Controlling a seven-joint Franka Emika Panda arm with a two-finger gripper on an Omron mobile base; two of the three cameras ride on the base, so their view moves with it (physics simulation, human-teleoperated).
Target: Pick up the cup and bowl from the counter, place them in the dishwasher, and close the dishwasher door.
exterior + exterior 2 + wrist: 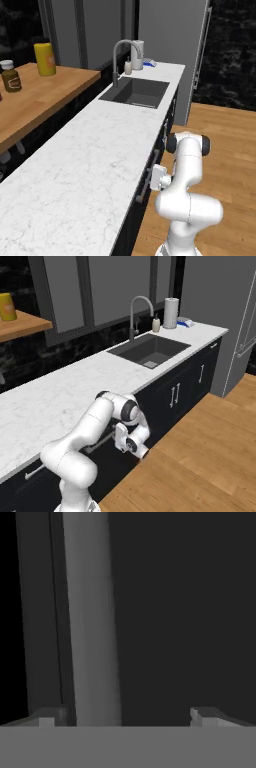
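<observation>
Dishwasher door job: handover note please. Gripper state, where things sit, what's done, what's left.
Gripper: open, nothing held. In the hand view its fingers straddle the silver bar handle of the dishwasher door, not yet closed on it.
The arm is folded low against the cabinet front under the counter, wrist at the handle.
Cup and bowl: I can't see them on the stretch of counter between the near end and the sink, so I can't tell where they are.
The door looks shut, flush with the cabinets.
Left: probably grip the handle, then confirm where the cup and bowl are.
</observation>
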